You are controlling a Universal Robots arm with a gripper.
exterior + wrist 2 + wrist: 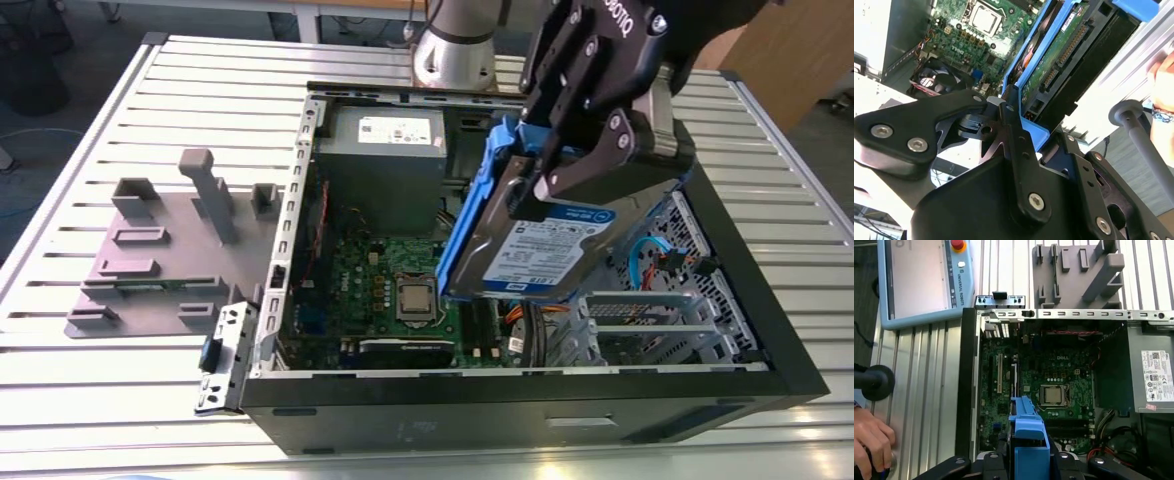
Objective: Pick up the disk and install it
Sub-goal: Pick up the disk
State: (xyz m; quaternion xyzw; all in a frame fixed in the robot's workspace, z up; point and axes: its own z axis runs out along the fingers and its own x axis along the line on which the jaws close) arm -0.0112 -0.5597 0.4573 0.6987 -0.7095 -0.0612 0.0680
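Clenched on the disk (545, 245), my pincer (567, 175) sits in the upper right of the exterior view, its black fingers (607, 160) pressing the drive from both flat sides near its upper end. The disk hangs from that grip steeply tilted, label facing the camera, with its blue bracket (470, 215) running down the edge toward the frame's centre. It is right of centre in the exterior view, over the open computer case (534, 405). Its lower end is held up above the parts just to the right of the motherboard (394, 290) and above the metal drive cage (641, 320).

In the second wrist view the disk (1064, 47) shows its green circuit side and connector edge, and my pincer (1013, 127) grips the blue bracket (1039, 60). In the first wrist view the bracket (1029, 440) rises straight out of my pincer (1029, 467) over the motherboard (1054, 385).

The grey power supply (384, 150) sits at the back of the case, well apart from the disk. On the slatted desk (80, 400), at the exterior view's left, stands a grey plastic fixture (167, 250). A small metal bracket with a black piece on it lies just beside the case's near left corner. The first wrist view also shows a teach pendant (919, 280) on the desk and a person's hand (871, 440) beside it.
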